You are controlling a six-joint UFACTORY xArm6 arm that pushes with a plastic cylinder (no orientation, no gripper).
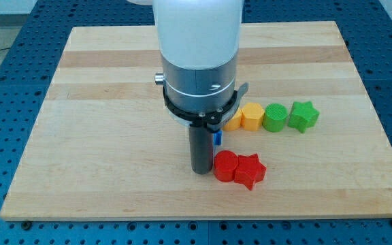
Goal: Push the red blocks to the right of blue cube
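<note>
A red round block (225, 165) and a red star block (250, 170) lie touching each other at the view's lower middle. My tip (201, 170) rests on the board just left of the red round block, touching or nearly touching it. Only a sliver of the blue cube (218, 139) shows, behind the rod, just above the red round block. The rest of it is hidden by the arm.
A row of blocks runs to the right above the red ones: an orange block (233, 121) partly hidden by the arm, a yellow hexagon (252, 116), a green round block (275, 117), a green star (303, 116). The wooden board (101, 136) sits on a blue perforated table.
</note>
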